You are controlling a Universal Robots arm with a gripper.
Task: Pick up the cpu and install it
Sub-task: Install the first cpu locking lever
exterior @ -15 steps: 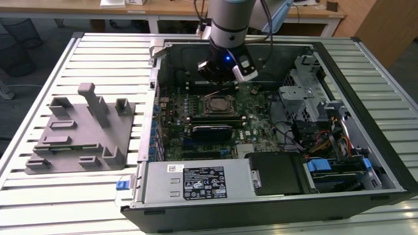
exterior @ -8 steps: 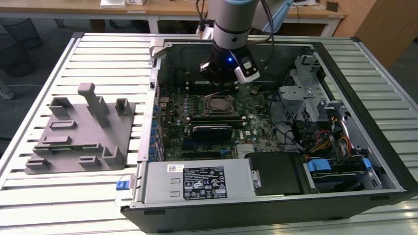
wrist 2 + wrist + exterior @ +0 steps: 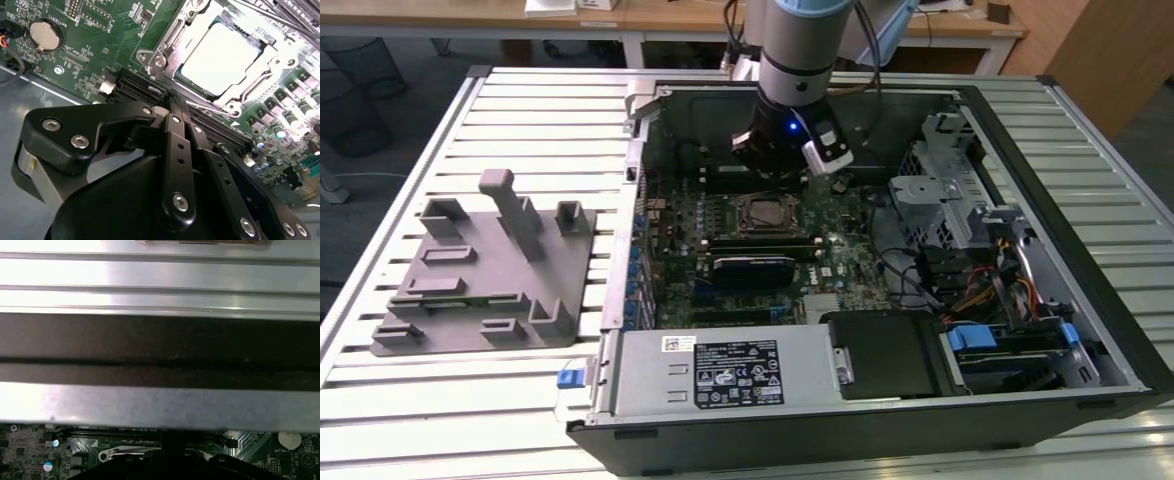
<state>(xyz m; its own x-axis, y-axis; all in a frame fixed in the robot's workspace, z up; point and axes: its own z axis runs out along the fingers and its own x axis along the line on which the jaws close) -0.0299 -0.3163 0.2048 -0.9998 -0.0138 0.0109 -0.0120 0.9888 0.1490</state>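
While the cpu sits flat in its metal socket frame on the green motherboard, its pale top faces up, bright in the second wrist view. Just beside the socket, the gripper hangs over the black memory slots, its fingers drawn together and gripping nothing. A round coin battery lies well apart. From the exterior view, the arm reaches into the open computer case; a grey pegged tray rests on the slatted tabletop at that view's left.
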